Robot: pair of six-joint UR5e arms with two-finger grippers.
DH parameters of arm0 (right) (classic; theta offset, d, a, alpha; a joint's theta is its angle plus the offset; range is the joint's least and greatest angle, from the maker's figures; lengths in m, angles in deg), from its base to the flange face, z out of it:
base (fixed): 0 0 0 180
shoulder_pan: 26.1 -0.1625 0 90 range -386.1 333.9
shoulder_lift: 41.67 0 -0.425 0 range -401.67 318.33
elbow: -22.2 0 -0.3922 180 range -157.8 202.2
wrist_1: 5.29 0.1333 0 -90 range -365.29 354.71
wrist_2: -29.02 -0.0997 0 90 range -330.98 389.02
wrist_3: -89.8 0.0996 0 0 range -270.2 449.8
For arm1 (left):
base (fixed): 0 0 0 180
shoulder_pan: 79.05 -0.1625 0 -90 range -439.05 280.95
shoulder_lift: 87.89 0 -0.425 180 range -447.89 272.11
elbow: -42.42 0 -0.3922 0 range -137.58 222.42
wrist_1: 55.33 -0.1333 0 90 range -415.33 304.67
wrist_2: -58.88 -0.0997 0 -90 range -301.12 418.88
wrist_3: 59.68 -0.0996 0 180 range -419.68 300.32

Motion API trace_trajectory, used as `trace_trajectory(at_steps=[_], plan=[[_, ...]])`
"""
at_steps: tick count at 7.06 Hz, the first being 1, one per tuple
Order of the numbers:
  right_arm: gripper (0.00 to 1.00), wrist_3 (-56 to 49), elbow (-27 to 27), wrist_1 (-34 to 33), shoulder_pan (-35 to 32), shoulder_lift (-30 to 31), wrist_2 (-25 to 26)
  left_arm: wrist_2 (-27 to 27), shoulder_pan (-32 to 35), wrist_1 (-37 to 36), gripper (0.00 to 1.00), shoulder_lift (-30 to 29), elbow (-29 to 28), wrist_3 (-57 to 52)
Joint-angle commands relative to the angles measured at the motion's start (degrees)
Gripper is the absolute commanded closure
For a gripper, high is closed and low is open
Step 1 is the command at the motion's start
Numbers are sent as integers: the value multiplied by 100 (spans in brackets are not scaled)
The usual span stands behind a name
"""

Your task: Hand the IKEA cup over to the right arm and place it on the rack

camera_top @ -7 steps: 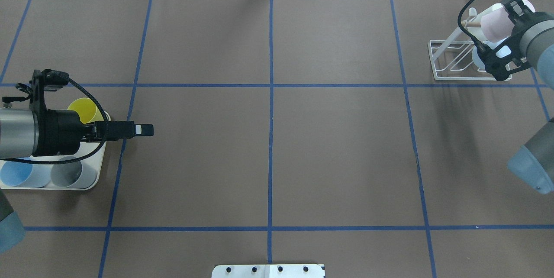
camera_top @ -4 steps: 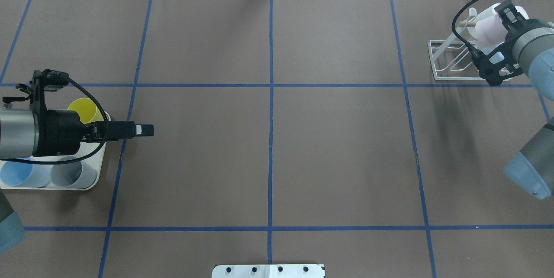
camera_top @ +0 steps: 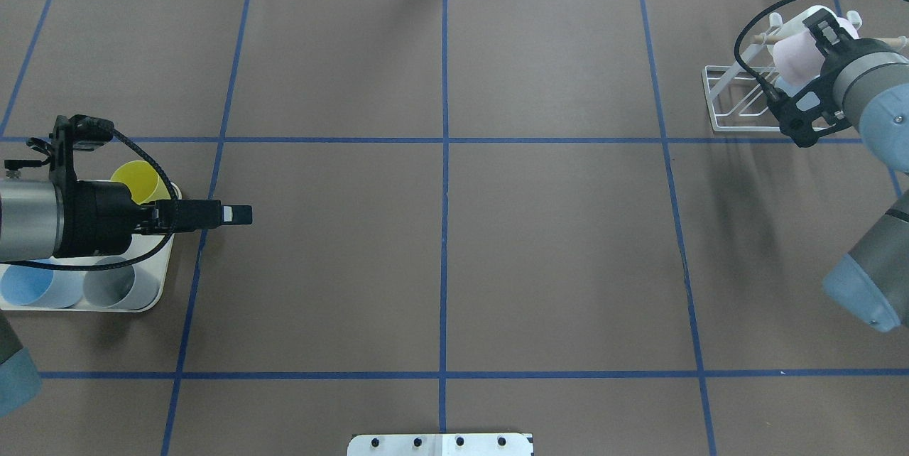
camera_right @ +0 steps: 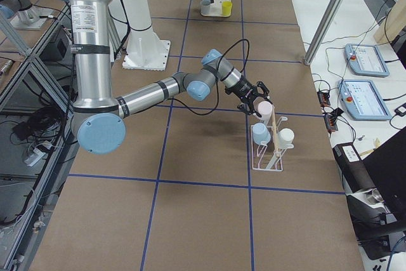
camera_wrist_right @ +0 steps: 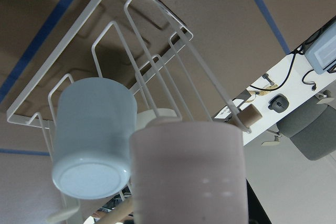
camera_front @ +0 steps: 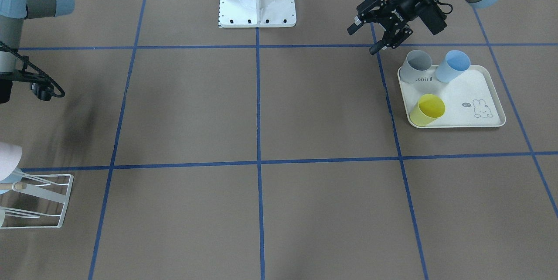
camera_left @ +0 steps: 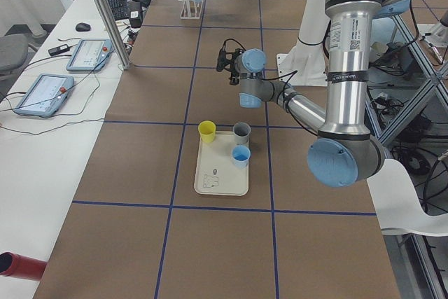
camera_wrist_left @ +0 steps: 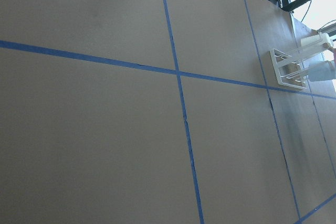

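Brown worktop (camera_top: pixel 554 243) gridded with blue tape, white rack (camera_top: pixel 731 104) at its far right corner. Right fingers (camera_top: pixel 827 30) closed on the pink cup (camera_wrist_right: pixel 189 177), held at the rack's top near the wooden rod (camera_wrist_right: pixel 251 115); cannot tell whether seated yet. Left fingers (camera_front: pixel 388 40) spread, empty, beside the tray (camera_front: pixel 488 97). Likely troubles: bumping the pale blue cup (camera_wrist_right: pixel 94 135) hanging just beside, snagging a wire prong (camera_wrist_right: pixel 157 56) if lowered off line, or dropping the pink cup if released before seated.
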Motion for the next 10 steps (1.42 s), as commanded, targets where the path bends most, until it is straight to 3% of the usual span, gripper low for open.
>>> trace_trajectory(at_steps=[1, 3, 5, 10], plan=[[100, 0, 24, 0, 35, 0, -1, -5, -3, 0, 0, 1, 0, 0], [100, 0, 85, 9, 70, 0, 43, -5, -3, 9, 0, 1, 9, 17], [94, 0, 112, 0, 210, 0, 279, 4, -3, 9, 0, -8, 0, 17], [40, 0, 120, 17, 228, 0, 298, 4, -3, 9, 0, -25, 0, 17]])
